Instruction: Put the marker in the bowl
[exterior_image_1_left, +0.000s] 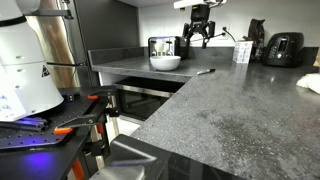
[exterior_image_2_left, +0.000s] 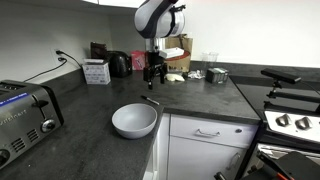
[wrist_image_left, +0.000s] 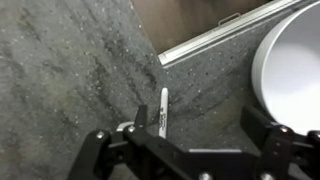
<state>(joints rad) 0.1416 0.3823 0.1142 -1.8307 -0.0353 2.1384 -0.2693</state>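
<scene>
**Operator:** Marker (wrist_image_left: 163, 110) bearing, please. Where does it lie from my gripper (wrist_image_left: 190, 150)?

**Spotter:** It's straight below you, flat on the grey speckled countertop (wrist_image_left: 60, 70). In the wrist view it sits between your fingers (wrist_image_left: 100, 150), which are spread wide and hold nothing, and it's nearer the one on the left. Its long axis runs away from the camera, across the line your fingers close along, so I'd expect a drop and a squeeze to pinch it across its width.

**Operator:** And the bowl?

**Spotter:** The white bowl (wrist_image_left: 295, 60) is to the right of the marker, near it but not touching. In an exterior view your gripper (exterior_image_1_left: 198, 28) hangs well above the counter, which the wrist view can't tell you. There the marker (exterior_image_1_left: 205, 71) is a thin sliver, probably just right of the bowl (exterior_image_1_left: 166, 62).
</scene>
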